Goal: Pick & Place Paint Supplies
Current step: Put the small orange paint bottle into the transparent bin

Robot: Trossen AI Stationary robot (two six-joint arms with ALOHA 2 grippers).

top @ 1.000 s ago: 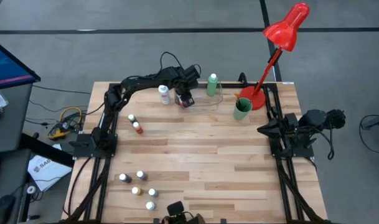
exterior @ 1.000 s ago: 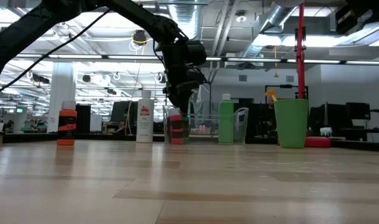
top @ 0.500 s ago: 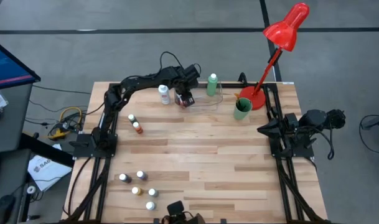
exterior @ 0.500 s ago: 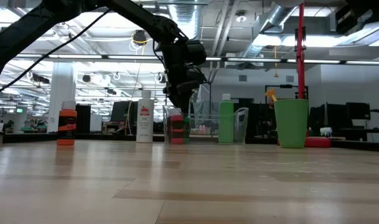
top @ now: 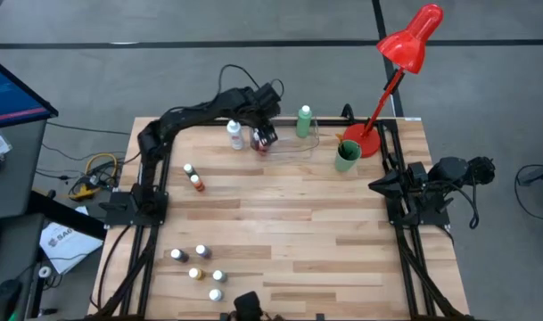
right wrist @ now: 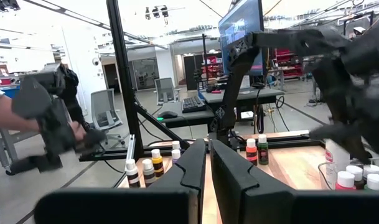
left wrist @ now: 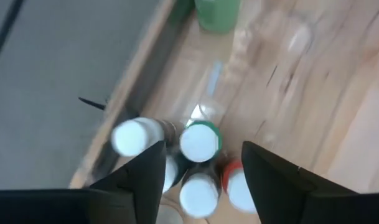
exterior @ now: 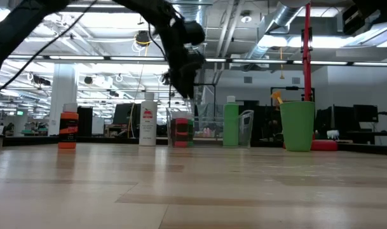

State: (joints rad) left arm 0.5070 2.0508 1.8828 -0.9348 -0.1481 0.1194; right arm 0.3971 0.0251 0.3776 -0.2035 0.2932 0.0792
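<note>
Left end effector (left wrist: 201, 171) fingers apart, above small capped bottles (left wrist: 200, 142) in clear tray (top: 293, 145) at counter's (top: 280, 223) far edge. Right end effector (right wrist: 208, 163) together, parked at right edge.

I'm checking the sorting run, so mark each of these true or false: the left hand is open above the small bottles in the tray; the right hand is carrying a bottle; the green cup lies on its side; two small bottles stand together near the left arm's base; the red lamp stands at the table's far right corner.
1. The left hand is open above the small bottles in the tray. True.
2. The right hand carries a bottle. False: it is shut and empty.
3. The green cup lies on its side. False: it stands upright.
4. Two small bottles stand together near the left arm's base. True.
5. The red lamp stands at the far right corner. True.
</note>
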